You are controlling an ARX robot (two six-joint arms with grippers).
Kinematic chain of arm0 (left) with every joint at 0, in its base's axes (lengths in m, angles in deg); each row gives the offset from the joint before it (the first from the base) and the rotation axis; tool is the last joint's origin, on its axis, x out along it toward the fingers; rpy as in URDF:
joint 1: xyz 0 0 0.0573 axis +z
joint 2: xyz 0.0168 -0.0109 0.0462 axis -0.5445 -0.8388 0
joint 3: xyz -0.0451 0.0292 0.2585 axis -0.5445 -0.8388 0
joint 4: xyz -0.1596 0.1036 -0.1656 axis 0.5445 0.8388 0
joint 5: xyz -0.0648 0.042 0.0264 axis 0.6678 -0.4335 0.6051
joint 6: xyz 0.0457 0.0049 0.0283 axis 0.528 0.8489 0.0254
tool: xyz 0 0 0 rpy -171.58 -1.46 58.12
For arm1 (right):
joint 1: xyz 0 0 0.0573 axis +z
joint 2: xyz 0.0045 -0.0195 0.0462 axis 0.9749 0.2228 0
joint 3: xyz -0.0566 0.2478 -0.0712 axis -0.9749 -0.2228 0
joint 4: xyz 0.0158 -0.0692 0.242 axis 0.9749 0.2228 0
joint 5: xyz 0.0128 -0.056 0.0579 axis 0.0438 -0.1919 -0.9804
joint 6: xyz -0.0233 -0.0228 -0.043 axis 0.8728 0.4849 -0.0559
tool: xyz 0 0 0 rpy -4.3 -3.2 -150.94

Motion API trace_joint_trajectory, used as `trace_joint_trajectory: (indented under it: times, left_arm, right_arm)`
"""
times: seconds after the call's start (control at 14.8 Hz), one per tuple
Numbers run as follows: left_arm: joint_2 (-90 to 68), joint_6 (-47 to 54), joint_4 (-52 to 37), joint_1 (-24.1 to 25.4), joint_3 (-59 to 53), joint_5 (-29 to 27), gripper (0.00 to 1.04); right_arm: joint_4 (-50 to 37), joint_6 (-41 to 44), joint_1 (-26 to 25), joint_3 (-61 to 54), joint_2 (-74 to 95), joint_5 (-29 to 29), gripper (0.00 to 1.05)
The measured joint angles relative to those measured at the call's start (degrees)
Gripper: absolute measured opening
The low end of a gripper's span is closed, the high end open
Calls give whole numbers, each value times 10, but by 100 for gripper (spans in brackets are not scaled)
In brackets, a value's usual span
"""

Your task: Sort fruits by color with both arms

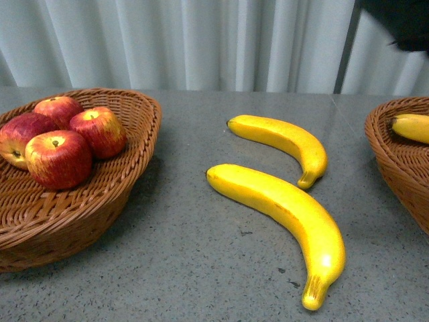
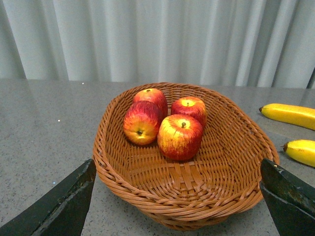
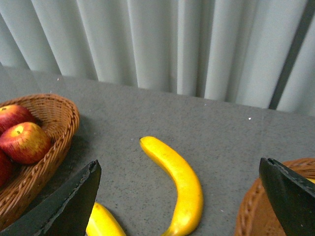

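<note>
Counter point(image 1: 188, 282), grey and speckled, is carrying two wicker baskets. The left basket point(image 1: 134, 161) is sitting at the left edge and the right basket point(image 1: 392, 161) at the right edge, already holding one banana point(image 1: 412, 126). Between them two loose bananas are lying, the nearer banana point(image 1: 281, 208) and the farther banana point(image 1: 285, 137), both running diagonally from the middle toward the front right corner. They are lying closer to the right edge, so the right arm is looking better placed. The right gripper point(image 3: 178, 167) is hanging empty with fingers spread apart; the farther banana is lying ahead between them, its long axis crossing their closing line. The left gripper point(image 2: 178, 164) is likewise gaping and empty, facing four apples point(image 2: 179, 137) resting in the left basket.
</note>
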Motion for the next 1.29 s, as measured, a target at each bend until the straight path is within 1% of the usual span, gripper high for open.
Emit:
trace_joint_trajectory:
  times: [0.14,0.2,0.34,0.47,0.68,0.81,1.08,1.29]
  left_arm:
    - [0,0,0,0,0,0,98]
    - [0,0,0,0,0,0,98]
    - [0,0,0,0,0,0,98]
    - [0,0,0,0,0,0,98]
    - [0,0,0,0,0,0,98]
    - [0,0,0,0,0,0,98]
    - [0,0,0,0,0,0,98]
    - [0,0,0,0,0,0,98]
  right_arm:
    - [64,21,38,105,97,6,98]
    - [99,34,57,141,126,5,98]
    - [172,63,83,169,167,-4,98]
    - [228,92,98,171,196,-9,98]
    - [253,129,102,180,228,0,98]
    - [277,142,108,200,266,10,98]
    - [296,151,107,217,293,15,98]
    - [318,182,104,218,305,28,98]
